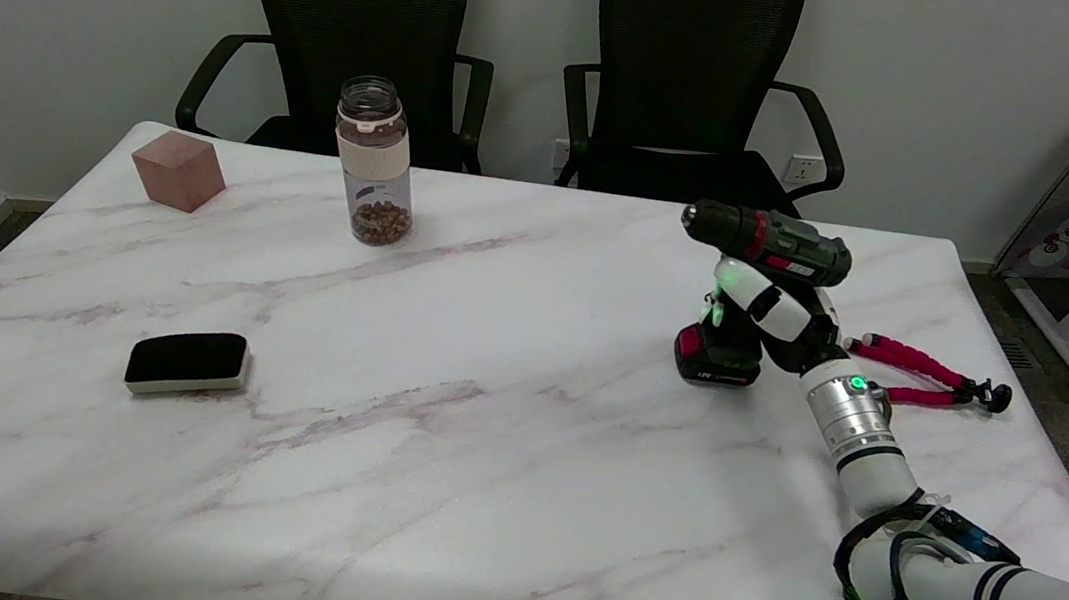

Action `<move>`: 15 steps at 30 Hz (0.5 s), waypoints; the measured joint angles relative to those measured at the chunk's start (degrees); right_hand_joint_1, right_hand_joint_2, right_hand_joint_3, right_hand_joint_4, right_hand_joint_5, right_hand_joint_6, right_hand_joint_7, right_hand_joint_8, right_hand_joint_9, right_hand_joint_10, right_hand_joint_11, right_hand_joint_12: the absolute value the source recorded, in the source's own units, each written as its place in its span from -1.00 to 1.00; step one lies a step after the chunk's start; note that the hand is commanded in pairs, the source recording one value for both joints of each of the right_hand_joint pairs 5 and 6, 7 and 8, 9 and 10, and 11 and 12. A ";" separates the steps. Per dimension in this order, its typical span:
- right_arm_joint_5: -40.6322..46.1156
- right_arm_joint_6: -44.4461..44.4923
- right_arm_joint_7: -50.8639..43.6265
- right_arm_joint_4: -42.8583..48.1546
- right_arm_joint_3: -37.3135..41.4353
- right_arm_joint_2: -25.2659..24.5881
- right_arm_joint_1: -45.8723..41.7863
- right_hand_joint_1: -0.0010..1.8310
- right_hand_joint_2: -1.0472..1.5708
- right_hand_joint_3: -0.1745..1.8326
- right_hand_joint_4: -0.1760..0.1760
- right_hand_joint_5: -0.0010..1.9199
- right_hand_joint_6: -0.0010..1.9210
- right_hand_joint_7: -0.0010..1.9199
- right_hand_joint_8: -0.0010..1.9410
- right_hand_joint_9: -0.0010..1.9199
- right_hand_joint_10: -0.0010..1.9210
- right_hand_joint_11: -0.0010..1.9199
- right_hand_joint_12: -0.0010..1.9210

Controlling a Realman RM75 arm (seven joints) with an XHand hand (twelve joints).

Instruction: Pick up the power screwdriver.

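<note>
Right hand (775, 312) wrapped around the handle of the power screwdriver (767, 244), fingers closed on it just under the green-and-black body. Screwdriver upright, chuck pointing toward 9 o'clock, red-and-black battery base (717, 358) at the bottom, at or just above the marble table (437, 450); cannot tell whether touching. Held toward the table's 3 o'clock side, short of the far edge. Red-legged mini tripod (919, 374) lying just beside the wrist at 3 o'clock, near the right edge. Wide bare marble toward 9 o'clock. Well apart, out at 9 to 10 o'clock: jar of nuts (374, 161), pink block (178, 170), black eraser (186, 362). Two black chairs (692, 66) beyond the far edge at 12 o'clock.
</note>
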 measured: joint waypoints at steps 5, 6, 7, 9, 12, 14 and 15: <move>-0.05 -0.30 0.00 0.01 -0.15 0.00 0.28 -0.05 0.01 -0.08 0.06 0.60 0.60 0.60 0.59 0.98 0.98 0.22 0.22; -0.06 -0.33 0.00 0.01 -0.17 0.00 0.33 -0.06 0.01 -0.09 0.27 0.65 0.65 0.65 0.63 0.99 0.99 0.22 0.22; -0.09 -0.38 0.00 0.02 -0.21 0.00 0.39 -0.06 0.02 -0.09 1.00 0.72 0.72 0.72 0.70 1.00 1.00 0.22 0.22; -0.13 -0.55 0.00 0.03 -0.26 0.00 0.53 -0.07 0.02 -0.10 1.00 0.81 0.81 0.81 0.79 1.00 1.00 0.26 0.26; -0.17 -0.76 0.00 0.05 -0.31 0.00 0.75 -0.07 0.02 -0.13 1.00 0.84 0.84 0.84 0.82 1.00 1.00 0.36 0.36; -0.24 -0.85 -0.03 0.05 -0.35 -0.01 0.91 -0.06 0.03 -0.14 1.00 0.86 0.86 0.86 0.84 1.00 1.00 0.43 0.43; -0.27 -0.94 -0.04 0.05 -0.36 -0.01 0.99 -0.06 0.04 -0.14 1.00 0.86 0.86 0.86 0.84 1.00 1.00 0.44 0.44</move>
